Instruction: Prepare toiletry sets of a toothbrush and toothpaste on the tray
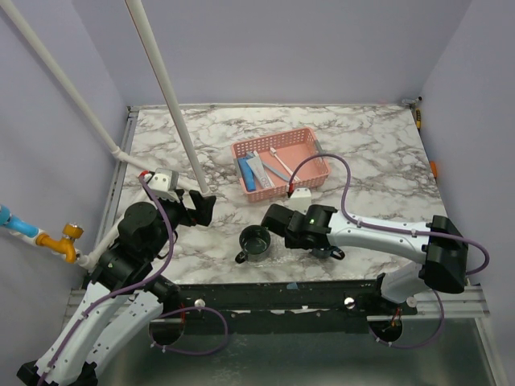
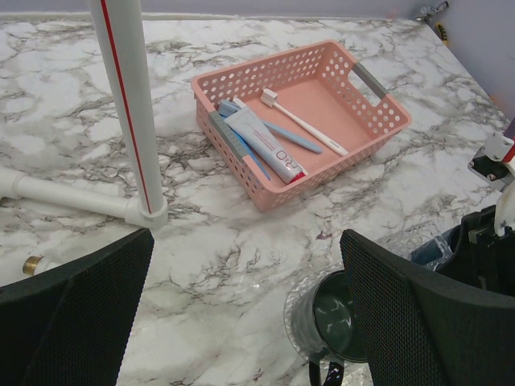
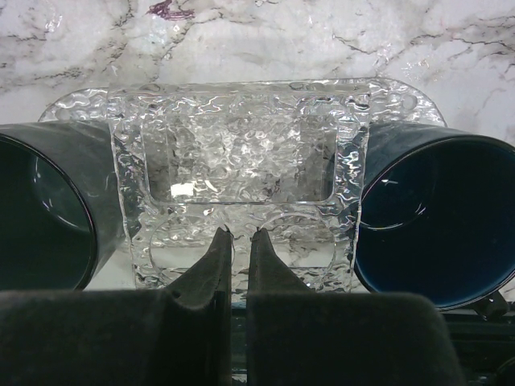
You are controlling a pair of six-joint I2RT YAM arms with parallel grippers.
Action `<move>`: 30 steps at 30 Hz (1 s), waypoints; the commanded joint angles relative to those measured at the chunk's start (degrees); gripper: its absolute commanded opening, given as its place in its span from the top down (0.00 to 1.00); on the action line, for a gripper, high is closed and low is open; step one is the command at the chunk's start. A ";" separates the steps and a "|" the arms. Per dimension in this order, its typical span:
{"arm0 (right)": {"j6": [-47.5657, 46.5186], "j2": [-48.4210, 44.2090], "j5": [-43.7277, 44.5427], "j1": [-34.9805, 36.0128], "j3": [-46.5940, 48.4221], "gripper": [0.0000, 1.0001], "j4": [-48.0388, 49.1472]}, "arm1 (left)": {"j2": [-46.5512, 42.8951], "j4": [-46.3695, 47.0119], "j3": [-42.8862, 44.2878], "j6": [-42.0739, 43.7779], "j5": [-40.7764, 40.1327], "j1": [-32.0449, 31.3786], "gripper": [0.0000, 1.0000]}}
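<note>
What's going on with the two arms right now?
The right gripper is closed at the near rim of the clear tray, apparently pinching it; two dark mugs stand on the tray. The left gripper hangs open and empty, facing the pink basket. The toothbrushes and toothpaste all lie in that basket, so no set is on the tray yet.

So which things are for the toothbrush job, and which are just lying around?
For the job:
- tray
- white toothbrush
- blue toothbrush
- toothpaste tube
- pink basket, which holds the brushes and paste

Just lying about:
- dark mug
- another dark mug
- white pipe
</note>
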 commanded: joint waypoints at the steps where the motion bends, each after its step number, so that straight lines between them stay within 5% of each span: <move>1: 1.88 -0.14 0.84 0.89 -0.41 1.00 -0.16 | -0.16 0.69 0.26 -0.22 1.39 0.17 0.01; 30: 3.07 2.83 -0.12 2.49 -1.17 0.99 1.21 | -0.72 0.53 0.28 -0.31 1.47 0.24 0.01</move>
